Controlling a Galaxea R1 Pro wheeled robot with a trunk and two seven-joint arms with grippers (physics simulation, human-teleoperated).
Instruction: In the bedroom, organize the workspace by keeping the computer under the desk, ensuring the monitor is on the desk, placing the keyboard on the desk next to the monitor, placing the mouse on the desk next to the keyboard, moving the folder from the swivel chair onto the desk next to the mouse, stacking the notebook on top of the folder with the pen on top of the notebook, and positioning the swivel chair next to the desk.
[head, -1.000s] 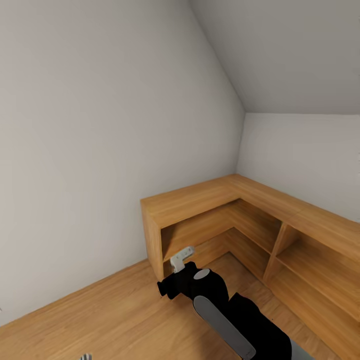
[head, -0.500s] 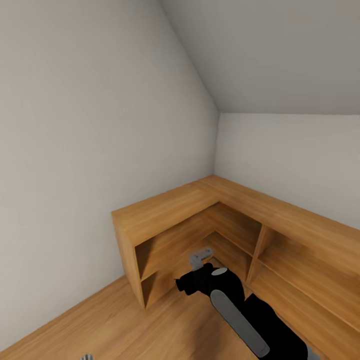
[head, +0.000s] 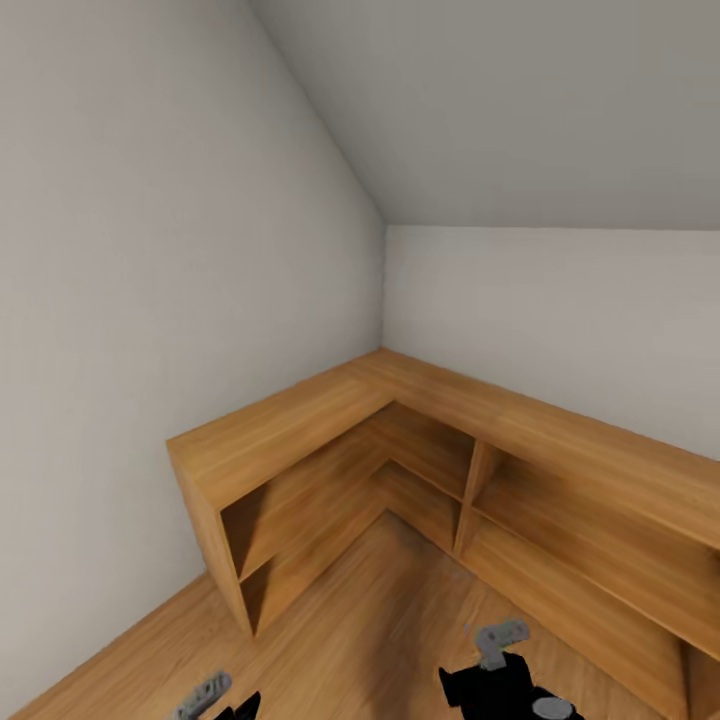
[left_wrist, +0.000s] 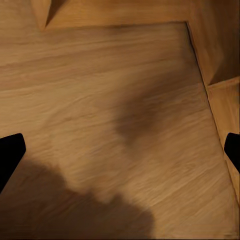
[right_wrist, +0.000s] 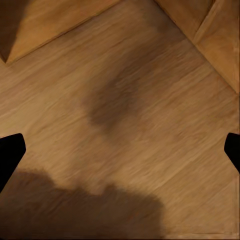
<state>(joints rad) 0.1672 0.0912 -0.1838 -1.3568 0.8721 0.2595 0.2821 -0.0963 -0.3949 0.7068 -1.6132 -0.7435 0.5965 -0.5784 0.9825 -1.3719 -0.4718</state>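
one l-shaped wooden shelf unit (head: 330, 430) fills the corner at the centre and right of the frame, smooth honey-coloured boards, with four open cubbies that i can count, all bare inside. two plain grey walls meet above it, and the floor (head: 380, 620) is light wood plank. two hands show: the left hand (left_wrist: 120, 150) and the right hand (right_wrist: 120, 150) both hang released over the floor, dark fingertips spread to the frame edges. of the bedroom's task things, none is here to place.
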